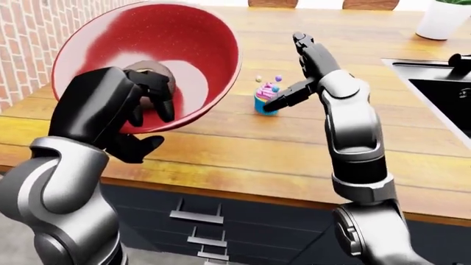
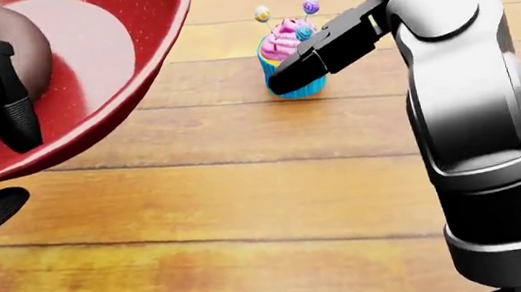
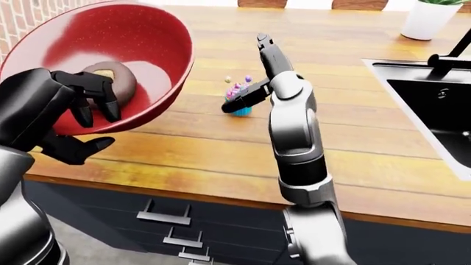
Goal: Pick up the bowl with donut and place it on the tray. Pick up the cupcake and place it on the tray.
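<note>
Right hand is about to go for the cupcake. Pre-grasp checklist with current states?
1. Left hand grips red bowl, fingers over rim: ok.
2. Donut in the bowl, though it is tilted: ok.
3. Right hand open: ok.
4. Fingers around cupcake: not ok, thumb only crosses it in the head view.
5. Cupcake upright on wooden counter: ok.
6. Tray location: cannot tell, not in view.
</note>
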